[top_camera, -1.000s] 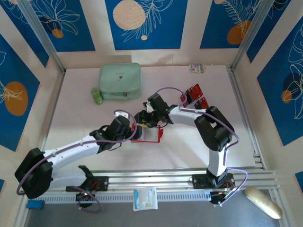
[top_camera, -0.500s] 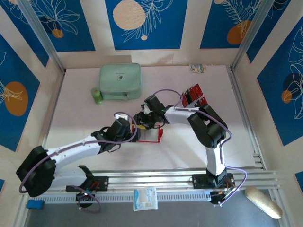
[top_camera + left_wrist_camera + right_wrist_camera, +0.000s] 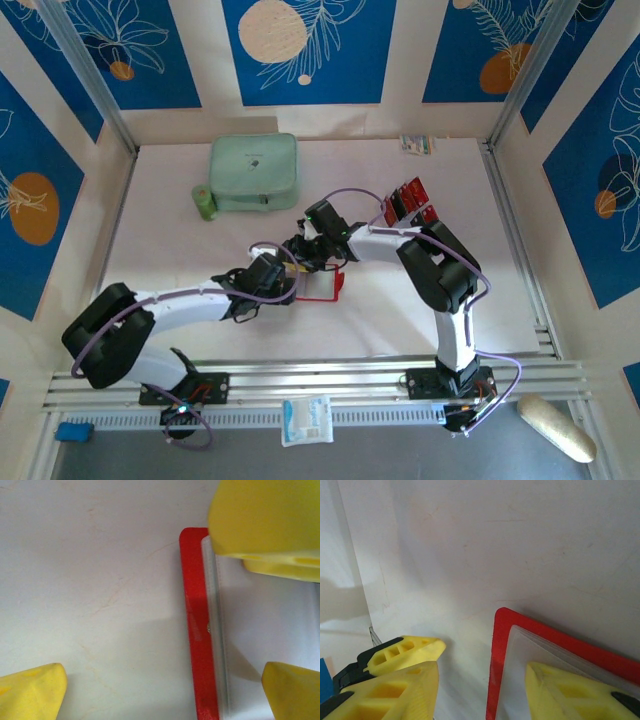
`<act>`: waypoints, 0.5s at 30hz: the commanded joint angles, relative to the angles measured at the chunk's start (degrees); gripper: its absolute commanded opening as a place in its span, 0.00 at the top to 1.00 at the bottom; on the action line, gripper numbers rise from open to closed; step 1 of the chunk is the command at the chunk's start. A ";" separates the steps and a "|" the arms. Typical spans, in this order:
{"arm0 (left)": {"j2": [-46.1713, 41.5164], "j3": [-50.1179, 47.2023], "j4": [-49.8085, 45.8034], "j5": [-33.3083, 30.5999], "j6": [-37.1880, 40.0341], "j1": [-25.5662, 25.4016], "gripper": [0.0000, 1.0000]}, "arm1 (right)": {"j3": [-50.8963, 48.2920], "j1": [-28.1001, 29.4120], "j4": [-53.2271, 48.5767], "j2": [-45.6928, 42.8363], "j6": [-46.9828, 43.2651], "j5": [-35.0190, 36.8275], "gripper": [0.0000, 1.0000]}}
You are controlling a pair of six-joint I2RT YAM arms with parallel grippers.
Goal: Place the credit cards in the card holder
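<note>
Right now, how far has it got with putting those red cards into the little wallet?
Done: the red card holder lies open on the table, clear sleeve up. In hand: the left gripper and the right gripper are both at it, jaws apart, neither holding a card. Left: the credit cards sit off to the right, away from it, so each one has yet to be fetched and slid in.

My lab test cell: blue patterned panels wall the white table, aluminium posts at its corners, mounting rail along its near edge.
</note>
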 commanded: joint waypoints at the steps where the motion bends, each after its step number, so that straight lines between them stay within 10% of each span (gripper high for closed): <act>1: 0.10 -0.63 0.26 -2.90 -0.06 0.46 0.00 | -1.04 -1.21 -1.52 -4.80 -1.04 -1.30 0.50; 15: -0.48 -2.37 0.48 -3.47 -1.17 0.53 0.00 | -1.69 -15.48 -23.68 -21.45 -18.16 9.28 0.51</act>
